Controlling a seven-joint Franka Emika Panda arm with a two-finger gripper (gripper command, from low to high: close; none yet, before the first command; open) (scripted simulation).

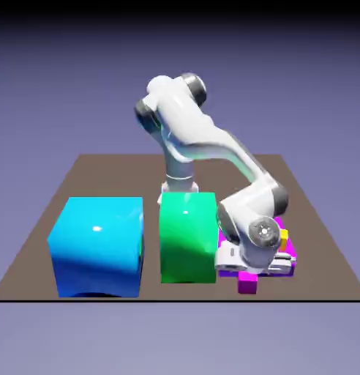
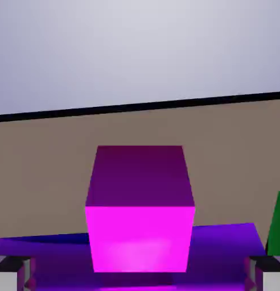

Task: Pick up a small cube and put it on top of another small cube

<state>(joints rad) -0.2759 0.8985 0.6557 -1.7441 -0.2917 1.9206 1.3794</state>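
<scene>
Magenta cube (image 1: 247,283) is sitting at six o'clock from the pincer (image 1: 254,265) in the exterior view, yellow block (image 1: 284,238) peeking out at two! Jaws are standing wide, gripping nothing; misaligned lowering would be risking clipping the cube or scraping the purple slab (image 1: 287,269).

Bright magenta is seen on one face of the cube (image 2: 140,238) between the grey and black fingertips (image 2: 7,278), and dark plum on another. The gripper (image 1: 255,262) is coloured white, as is the arm (image 1: 186,121), whose joints are capped in dark grey. Around the gripper, violet is shown by the slab (image 1: 287,269), and yellow by the small block (image 1: 284,239). Beside it, the green block (image 1: 188,238) is marked by a pale glint; farther off, the blue one (image 1: 99,249) is shaded from azure to deeper blue. Beneath, the table (image 1: 47,234) is coloured brown, edged in black.
</scene>
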